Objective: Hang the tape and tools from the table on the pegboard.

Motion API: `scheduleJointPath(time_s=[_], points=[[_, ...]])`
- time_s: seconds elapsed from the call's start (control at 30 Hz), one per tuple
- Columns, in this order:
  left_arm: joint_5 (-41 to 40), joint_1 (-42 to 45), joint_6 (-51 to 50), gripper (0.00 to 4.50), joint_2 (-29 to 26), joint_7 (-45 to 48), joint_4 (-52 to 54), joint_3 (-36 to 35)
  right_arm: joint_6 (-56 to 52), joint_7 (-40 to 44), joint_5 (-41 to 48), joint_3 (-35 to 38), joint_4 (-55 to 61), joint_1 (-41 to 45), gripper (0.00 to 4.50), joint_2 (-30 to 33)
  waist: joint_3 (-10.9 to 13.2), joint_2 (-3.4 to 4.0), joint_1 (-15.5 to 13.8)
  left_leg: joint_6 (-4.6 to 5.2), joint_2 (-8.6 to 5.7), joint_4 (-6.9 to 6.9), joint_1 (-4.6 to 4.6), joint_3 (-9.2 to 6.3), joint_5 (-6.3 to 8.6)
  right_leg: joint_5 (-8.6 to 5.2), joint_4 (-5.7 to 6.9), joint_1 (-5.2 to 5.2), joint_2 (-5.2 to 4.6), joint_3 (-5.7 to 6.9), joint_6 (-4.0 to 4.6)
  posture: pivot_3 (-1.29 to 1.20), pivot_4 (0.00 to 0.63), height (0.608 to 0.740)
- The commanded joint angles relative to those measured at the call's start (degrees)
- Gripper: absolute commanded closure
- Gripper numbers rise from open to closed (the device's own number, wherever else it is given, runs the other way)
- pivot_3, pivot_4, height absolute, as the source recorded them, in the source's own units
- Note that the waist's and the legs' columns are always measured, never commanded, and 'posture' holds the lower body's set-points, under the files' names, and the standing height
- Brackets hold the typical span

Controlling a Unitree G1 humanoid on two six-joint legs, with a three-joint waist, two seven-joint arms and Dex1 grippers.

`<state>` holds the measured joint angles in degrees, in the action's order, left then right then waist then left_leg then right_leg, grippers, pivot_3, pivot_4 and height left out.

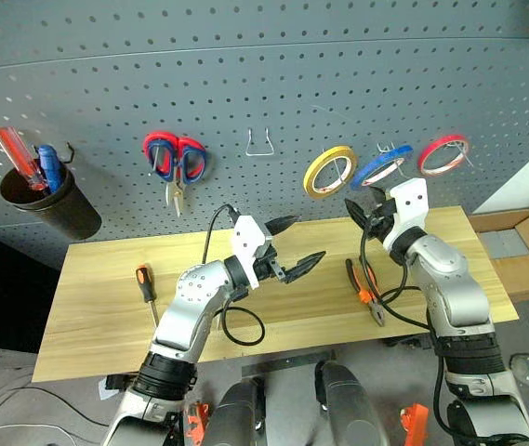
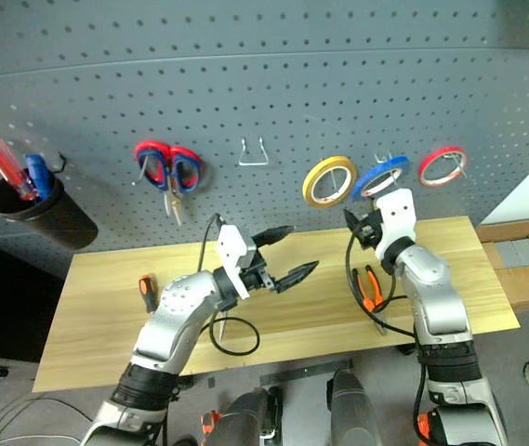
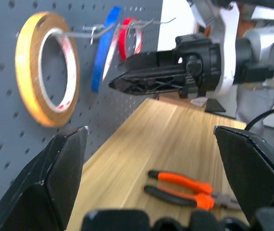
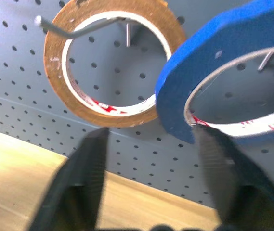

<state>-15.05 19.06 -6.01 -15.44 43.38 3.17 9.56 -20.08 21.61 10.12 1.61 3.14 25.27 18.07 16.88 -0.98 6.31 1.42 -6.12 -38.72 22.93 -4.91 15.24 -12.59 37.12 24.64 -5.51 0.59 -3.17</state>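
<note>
**Blue tape is up, tools wait on the table**

From the head view, you can see the blue tape [image 1: 382,166] hanging on a hook of the pegboard [image 1: 264,84], between the yellow ring [image 1: 329,172] and the red ring [image 1: 443,154]. Your right gripper [image 1: 364,216] sits just below it. The pliers [image 1: 364,290] and the screwdriver [image 1: 145,283] lie on the table [image 1: 97,307], so they look like your next jobs (I cannot spot the small black scissors).

In the left wrist view, your left gripper [image 3: 149,175] has its jaws spread wide and holds nothing. It waits off to the side, probably to keep out of the way.

In the right wrist view, the right gripper's jaws stand apart, with the blue tape just above them and nothing between them. The hook carries the tape, so I think you have let go.
</note>
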Motion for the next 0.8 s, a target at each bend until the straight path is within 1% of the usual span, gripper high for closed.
scheduleJointPath(time_s=[0.03,0.07,0.13,0.23,0.3,0.37,0.4,0.47,0.53,0.6,0.67,0.8], points=[[0.24,-1.27,-0.05,0.00,-1.48,-0.47,4.39,-0.96,0.08,-0.50,2.12,3.48,4.81,-1.25,0.27,0.37,0.00,0.00,-0.60,0.00,0.00,0.00,0.00,0.00,0.00,0.00,0.00,0.00,0.00,0.00,0.00,-0.13,0.249,0.740],[0.31,-1.94,-0.29,0.00,-2.16,-0.71,5.08,-1.22,-0.96,-0.66,2.74,4.12,6.09,-2.33,0.03,0.47,-0.01,0.02,-1.02,0.00,0.00,0.00,0.01,0.00,0.00,0.00,0.01,0.02,0.00,0.00,0.00,-0.12,0.248,0.740],[0.24,-3.70,-1.01,0.00,-3.45,-1.40,7.00,-1.96,-5.08,2.51,6.20,4.86,11.26,-7.11,0.03,2.30,-0.05,0.03,-1.65,-0.01,0.02,0.02,0.01,-0.01,0.01,0.00,0.00,0.03,0.01,-0.01,0.00,-0.10,0.248,0.740],[-0.46,-6.84,-2.49,0.00,-6.14,-0.99,9.84,-2.95,-14.08,8.19,12.16,4.57,18.99,-16.51,0.03,7.33,-0.10,0.00,-2.88,-0.06,0.05,0.14,0.06,-0.04,0.03,-0.01,-0.08,0.12,0.02,0.00,0.01,-0.08,0.249,0.740],[-1.44,-8.76,-3.84,0.00,-8.56,0.48,11.31,-3.54,-17.03,11.28,14.24,3.76,22.78,-22.78,0.03,10.59,-0.10,0.00,-3.42,-0.07,0.04,0.19,0.10,-0.02,0.04,-0.01,-0.12,0.19,0.01,-0.03,0.01,-0.08,0.250,0.740],[-2.83,-10.51,-5.42,0.00,-11.27,2.73,12.53,-4.09,-21.48,12.28,16.33,2.17,25.83,-27.01,0.03,12.23,-0.10,0.00,-3.83,-0.06,0.02,0.20,0.11,-0.01,0.05,-0.01,-0.13,0.20,-0.01,-0.05,0.01,-0.09,0.248,0.740],[-2.84,-11.09,-5.41,0.00,-12.49,3.67,12.56,-4.22,-23.17,11.02,14.55,-0.17,25.92,-28.29,0.03,12.88,-0.13,0.00,-3.87,-0.05,0.02,0.20,0.10,-0.01,0.06,-0.01,-0.13,0.19,-0.02,-0.05,0.01,-0.09,0.246,0.740],[-2.48,-11.36,-4.92,0.00,-14.02,4.77,11.85,-4.23,-25.46,6.62,10.93,-3.11,23.77,-28.19,0.03,11.89,-0.36,-0.12,-3.83,0.12,0.05,0.23,0.06,-0.01,0.16,0.00,-0.10,0.21,-0.01,-0.05,0.01,-0.09,0.246,0.740],[-1.31,-11.25,-3.58,0.00,-15.19,5.58,10.49,-3.83,-27.06,0.23,6.81,-4.48,19.37,-25.27,0.03,9.05,-0.37,-0.14,-3.88,0.04,0.11,0.28,0.02,-0.02,0.11,0.01,-0.10,0.20,0.00,-0.01,0.04,-0.09,0.246,0.740],[-1.25,-11.42,-4.21,0.00,-16.58,7.14,10.00,-3.34,-28.22,-6.31,4.00,-4.10,16.26,-21.24,0.03,4.53,-0.41,-0.17,-3.90,-0.10,0.13,0.28,0.00,0.01,0.00,0.11,-0.09,0.21,0.01,-0.02,0.15,-0.09,0.244,0.740],[-1.42,-11.55,-4.60,0.00,-17.07,7.45,10.01,-3.48,-28.42,-9.96,2.68,-3.12,15.46,-18.85,0.03,1.22,-0.42,-0.15,-4.01,-0.21,0.20,0.29,0.02,0.04,-0.12,0.28,-0.10,0.27,0.11,-0.04,0.19,-0.08,0.239,0.740],[-2.00,-11.82,-5.29,0.00,-17.25,7.20,10.74,-4.27,-26.48,-15.72,-1.46,-1.68,14.78,-17.23,0.03,-1.10,-0.57,-0.17,-4.51,-0.27,0.45,0.30,0.02,0.10,-0.16,0.34,-0.08,0.33,0.34,0.00,0.26,-0.08,0.234,0.740]])
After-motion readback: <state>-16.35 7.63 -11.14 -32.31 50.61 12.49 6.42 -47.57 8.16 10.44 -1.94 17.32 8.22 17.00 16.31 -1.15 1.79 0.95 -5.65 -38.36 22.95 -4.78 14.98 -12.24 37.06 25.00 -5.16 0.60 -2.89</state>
